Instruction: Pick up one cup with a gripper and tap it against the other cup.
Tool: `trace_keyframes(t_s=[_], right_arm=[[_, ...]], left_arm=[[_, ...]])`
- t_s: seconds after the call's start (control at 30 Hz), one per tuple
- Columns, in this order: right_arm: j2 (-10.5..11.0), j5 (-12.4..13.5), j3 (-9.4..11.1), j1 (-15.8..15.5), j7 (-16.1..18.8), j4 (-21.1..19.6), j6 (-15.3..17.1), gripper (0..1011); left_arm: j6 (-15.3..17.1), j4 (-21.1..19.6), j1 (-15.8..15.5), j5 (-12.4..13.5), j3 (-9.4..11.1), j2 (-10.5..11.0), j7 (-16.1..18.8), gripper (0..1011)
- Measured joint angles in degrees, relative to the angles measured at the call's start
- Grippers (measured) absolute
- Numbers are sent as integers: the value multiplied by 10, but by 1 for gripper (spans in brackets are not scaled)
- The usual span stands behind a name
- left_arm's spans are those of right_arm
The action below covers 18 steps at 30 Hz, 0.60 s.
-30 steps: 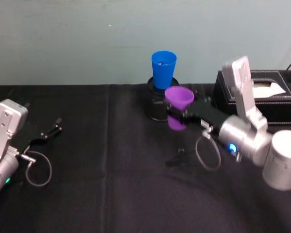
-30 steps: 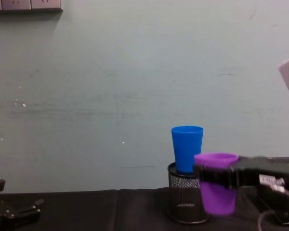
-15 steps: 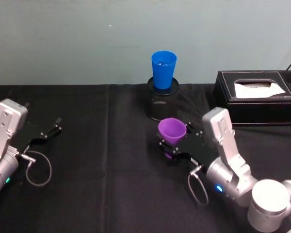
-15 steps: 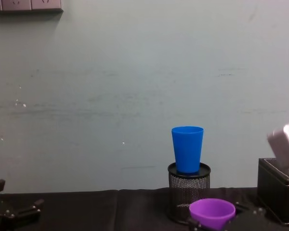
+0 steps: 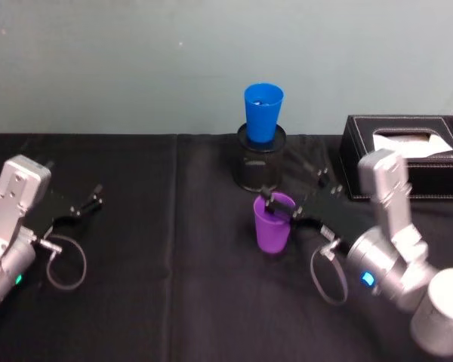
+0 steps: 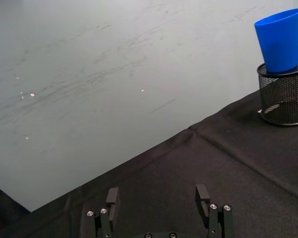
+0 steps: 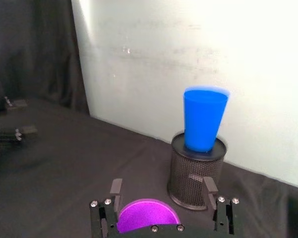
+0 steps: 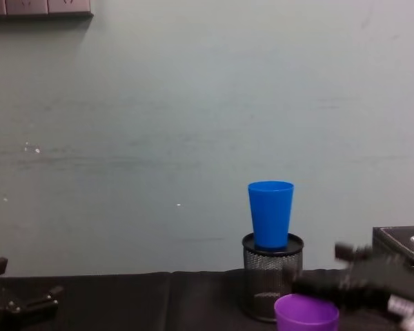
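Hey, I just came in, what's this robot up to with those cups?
The right gripper is at the purple cup, which stands upright on the black table, its fingers open on either side of the rim. The blue cup sits on top of a black mesh pen holder farther back, apart from the purple one. The left gripper rests open at the table's left side, idle.

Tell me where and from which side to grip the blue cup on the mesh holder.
Grip the blue cup across its upper wall just below the rim, coming in level from the front. It stands upright with its narrow base on top of the black mesh holder, so the whole cup is free, and the taper probably resists slipping downward. The right claw is nearest, by the purple cup.
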Motion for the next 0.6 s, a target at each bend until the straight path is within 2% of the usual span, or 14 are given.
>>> trace_keyframes(t_s=[0.03,0.6], right_arm=[[4,7,6,-5,4,-19,13,1003],[-4,-6,-7,3,-1,16,-9,1003]], left_arm=[[0,0,0,0,0,0,0,1000],[0,0,0,0,0,0,0,1000]])
